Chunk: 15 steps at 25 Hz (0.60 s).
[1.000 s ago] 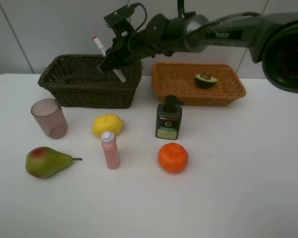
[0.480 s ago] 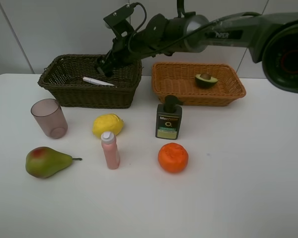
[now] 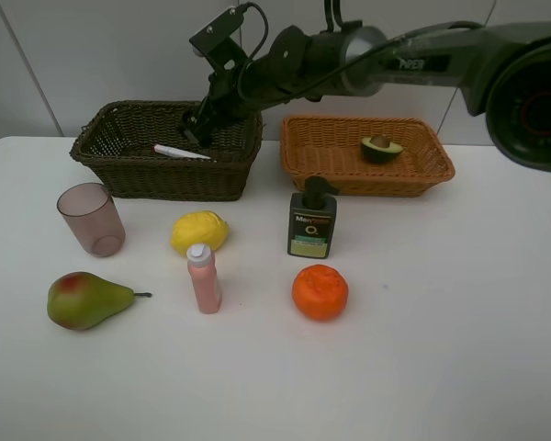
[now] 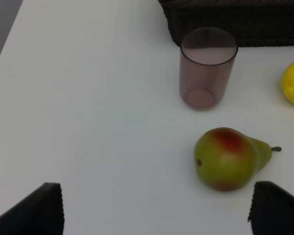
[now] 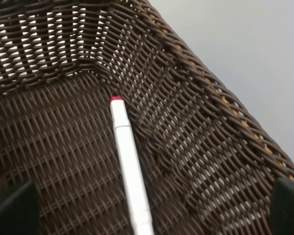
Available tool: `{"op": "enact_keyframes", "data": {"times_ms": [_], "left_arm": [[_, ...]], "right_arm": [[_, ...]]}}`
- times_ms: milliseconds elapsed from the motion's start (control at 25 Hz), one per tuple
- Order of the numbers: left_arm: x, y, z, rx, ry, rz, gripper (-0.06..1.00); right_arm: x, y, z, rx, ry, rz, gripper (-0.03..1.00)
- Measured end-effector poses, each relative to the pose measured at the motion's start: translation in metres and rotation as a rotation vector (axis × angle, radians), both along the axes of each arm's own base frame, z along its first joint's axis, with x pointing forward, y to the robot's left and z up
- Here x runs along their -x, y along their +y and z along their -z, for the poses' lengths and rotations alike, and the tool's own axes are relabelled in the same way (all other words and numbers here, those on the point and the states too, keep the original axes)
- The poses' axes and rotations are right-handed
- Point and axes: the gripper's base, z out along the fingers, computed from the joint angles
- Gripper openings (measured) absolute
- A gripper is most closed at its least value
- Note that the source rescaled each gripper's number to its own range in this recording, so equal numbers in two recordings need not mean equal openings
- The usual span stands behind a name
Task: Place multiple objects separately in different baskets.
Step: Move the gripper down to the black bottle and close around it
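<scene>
A white tabletop (image 3: 459,367) meets a pale wall (image 3: 92,46). The right gripper (image 3: 198,126) hovers over the dark brown wicker basket (image 3: 165,182), jaws spread wide and empty. The white marker (image 3: 181,152) lies on the basket's floor. The left gripper (image 4: 157,210), likewise spread, holds nothing above the pear (image 4: 228,159).

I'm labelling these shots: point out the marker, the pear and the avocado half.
marker (image 5: 131,166), right wrist view, middle of its white barrel.
pear (image 4: 228,159), left wrist view, middle of its green body.
avocado half (image 3: 382,148), high exterior view, its cut face.
</scene>
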Motion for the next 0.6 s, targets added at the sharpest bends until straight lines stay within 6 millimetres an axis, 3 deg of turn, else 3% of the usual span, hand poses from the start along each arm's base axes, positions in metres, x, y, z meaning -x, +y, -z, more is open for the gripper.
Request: {"op": "enact_keyframes", "data": {"times_ms": [600], "left_arm": [[0.000, 0.000, 0.000, 0.000, 0.000, 0.000, 1.00]], "right_arm": [[0.045, -0.020, -0.080, 0.111, 0.180, -0.132, 1.00]]}}
